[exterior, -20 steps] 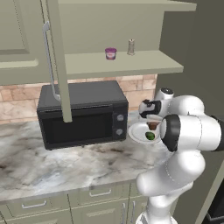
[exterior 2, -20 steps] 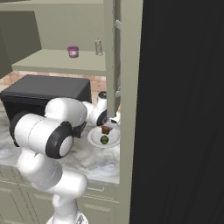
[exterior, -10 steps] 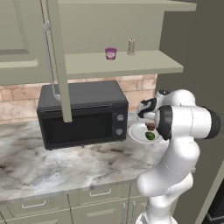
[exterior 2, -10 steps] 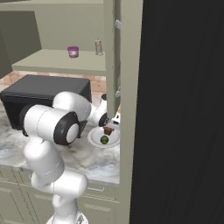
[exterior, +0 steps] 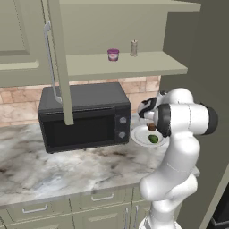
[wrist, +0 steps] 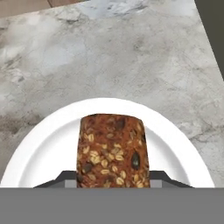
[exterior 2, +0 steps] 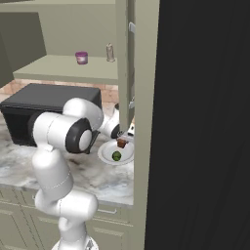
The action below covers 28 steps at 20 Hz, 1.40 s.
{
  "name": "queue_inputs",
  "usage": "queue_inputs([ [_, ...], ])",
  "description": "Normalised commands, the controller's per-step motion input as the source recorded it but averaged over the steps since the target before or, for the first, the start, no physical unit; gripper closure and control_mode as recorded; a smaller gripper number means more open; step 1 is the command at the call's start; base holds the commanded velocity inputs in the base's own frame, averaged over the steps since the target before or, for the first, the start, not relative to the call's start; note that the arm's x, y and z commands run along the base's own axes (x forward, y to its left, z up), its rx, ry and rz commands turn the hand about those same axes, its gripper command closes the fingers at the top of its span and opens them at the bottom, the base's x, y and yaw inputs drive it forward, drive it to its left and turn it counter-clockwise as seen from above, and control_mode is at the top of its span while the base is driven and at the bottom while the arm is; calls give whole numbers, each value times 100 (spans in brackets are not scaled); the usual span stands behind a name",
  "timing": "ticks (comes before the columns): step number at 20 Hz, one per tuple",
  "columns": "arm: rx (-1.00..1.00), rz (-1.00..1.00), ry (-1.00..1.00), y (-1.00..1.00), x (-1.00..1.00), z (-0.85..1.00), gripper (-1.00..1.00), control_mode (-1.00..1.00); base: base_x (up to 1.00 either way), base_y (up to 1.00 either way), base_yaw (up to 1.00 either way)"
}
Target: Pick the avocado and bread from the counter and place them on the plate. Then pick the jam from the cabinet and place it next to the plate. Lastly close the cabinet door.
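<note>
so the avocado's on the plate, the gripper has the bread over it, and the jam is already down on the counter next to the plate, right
Not the jam: the left base view shows it on the open cabinet's shelf, beside a thin shaker. The rest holds: the avocado lies on the plate, and the gripper holds the bread over it.

I count one plate (exterior: 142, 135), one avocado (exterior: 153, 139), one bread (wrist: 113, 151), one jam (exterior: 113, 54), one shaker (exterior: 133, 48), one microwave (exterior: 85, 116)

The bread (wrist: 113, 151) is reddish-brown, speckled with pale seeds, on a white plate (wrist: 48, 144). The counter (wrist: 109, 57) is grey-white marble with dark veins. The avocado (exterior: 154, 139) is dark green, the jam (exterior: 113, 54) purple-magenta.
</note>
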Motion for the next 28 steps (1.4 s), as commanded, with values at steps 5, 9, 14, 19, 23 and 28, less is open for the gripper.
queue_inputs([
  [5, 1, 0, 0, -1, 2, -6, -100, -100, 0, 0, 0],
  [9, 1, 0, 0, 0, 0, -10, -100, -100, 0, 0, 0],
  [14, 0, 0, -5, -5, 0, 8, -100, -100, 0, 0, 0],
  [19, 0, 0, -11, -4, -17, 63, -100, -100, 0, 0, 0],
  [23, 0, 0, -4, 7, -31, 14, -100, -100, 0, 0, 0],
  [28, 0, 0, -2, 2, -51, 17, -100, -100, 0, 0, 0],
])
